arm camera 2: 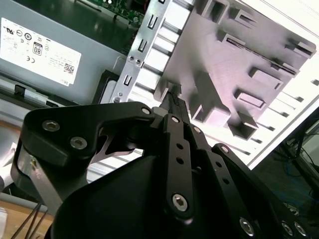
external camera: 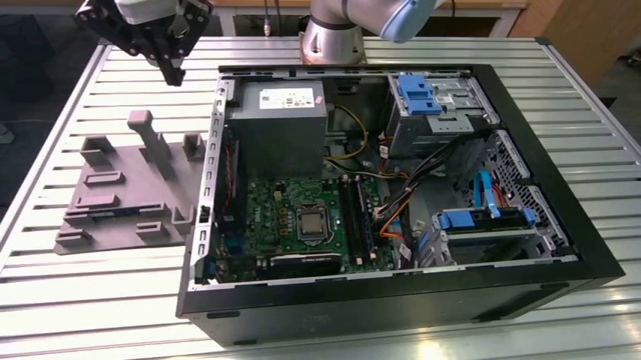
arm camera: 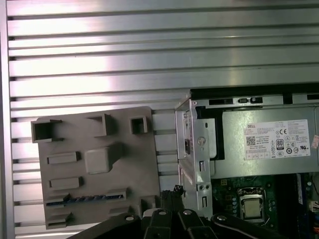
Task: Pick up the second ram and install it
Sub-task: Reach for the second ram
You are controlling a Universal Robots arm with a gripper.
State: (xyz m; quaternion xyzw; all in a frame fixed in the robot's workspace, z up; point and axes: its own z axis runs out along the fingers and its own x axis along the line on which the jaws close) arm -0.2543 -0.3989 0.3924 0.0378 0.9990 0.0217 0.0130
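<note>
Lying half-hidden in tray, second ram

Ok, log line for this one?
second ram: lying in grey tray, ungrasped | tool: shut, empty, raised clear of tray | pick: not yet done

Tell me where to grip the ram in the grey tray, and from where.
Pinch the second ram across its flat faces at mid-length, from above: it appears to stand on edge in a slot of the grey tray, top edge exposed.
</note>
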